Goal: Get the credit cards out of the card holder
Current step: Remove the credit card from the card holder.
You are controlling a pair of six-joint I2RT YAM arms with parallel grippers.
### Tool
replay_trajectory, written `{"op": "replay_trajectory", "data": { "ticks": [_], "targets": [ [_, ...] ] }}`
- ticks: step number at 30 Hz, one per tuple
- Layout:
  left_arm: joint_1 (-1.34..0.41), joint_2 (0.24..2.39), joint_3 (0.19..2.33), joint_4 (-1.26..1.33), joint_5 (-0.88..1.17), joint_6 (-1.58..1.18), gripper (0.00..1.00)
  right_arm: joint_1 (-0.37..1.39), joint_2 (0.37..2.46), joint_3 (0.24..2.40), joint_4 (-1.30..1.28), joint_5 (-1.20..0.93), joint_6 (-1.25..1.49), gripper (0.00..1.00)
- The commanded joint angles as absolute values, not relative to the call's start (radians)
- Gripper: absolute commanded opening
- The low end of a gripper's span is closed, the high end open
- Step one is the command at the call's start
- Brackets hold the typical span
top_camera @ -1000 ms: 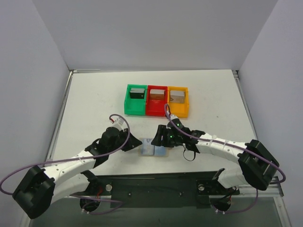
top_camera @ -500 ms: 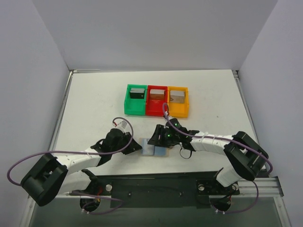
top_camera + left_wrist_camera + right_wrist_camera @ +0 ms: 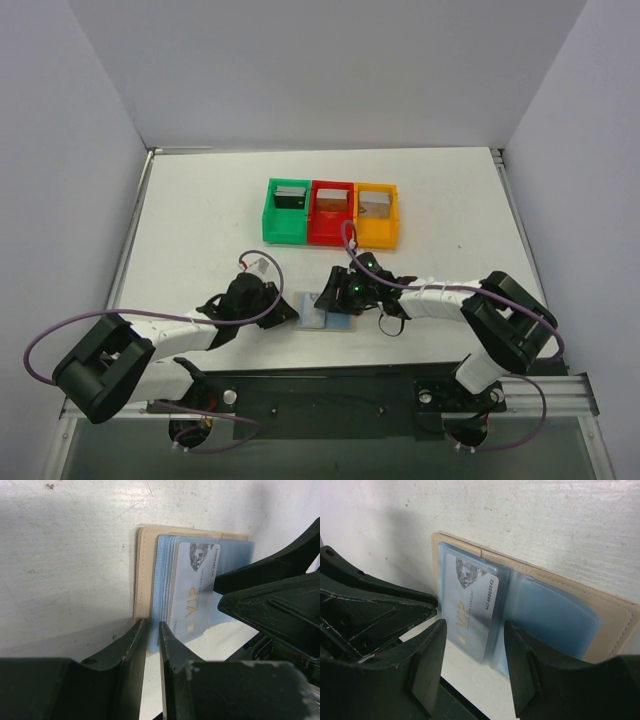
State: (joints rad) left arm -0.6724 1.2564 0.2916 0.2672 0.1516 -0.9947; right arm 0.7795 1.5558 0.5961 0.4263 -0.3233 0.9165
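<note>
Top external view: tan bifold card holder with bluish clear pockets [image 3: 325, 311] lies open on the white tabletop [image 3: 200, 220] between both arms. A pale grey VIP credit card [image 3: 472, 600] sits in one pocket. Right fingers [image 3: 432, 660] are spread wide either side of it. Left fingers [image 3: 137, 645] are nearly together at the holder's edge, can't tell if they're actually pinching it.

The card holder [image 3: 325, 318] lies on the table [image 3: 200, 220], in front of the bins [image 3: 328, 235].

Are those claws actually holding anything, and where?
Right gripper: nothing, jaws open astride the card. Left gripper: fingers nearly shut at the card holder's left edge; a pinch cannot be told.
</note>
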Motion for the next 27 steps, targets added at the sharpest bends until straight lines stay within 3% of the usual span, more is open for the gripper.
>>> {"op": "replay_trajectory", "data": {
  "ticks": [1, 13, 27],
  "targets": [
    [-0.667, 1.246, 0.287, 0.304, 0.124, -0.999, 0.26, 0.772, 1.574, 0.581, 0.486, -0.331, 0.927, 0.45],
    [-0.667, 1.247, 0.285, 0.267, 0.101, -0.983, 0.25, 0.764, 1.583, 0.552, 0.604, -0.373, 1.002, 0.45],
    [-0.667, 1.255, 0.284, 0.267, 0.100, -0.977, 0.11, 0.759, 1.585, 0.535, 0.652, -0.394, 1.034, 0.44]
  ]
}}
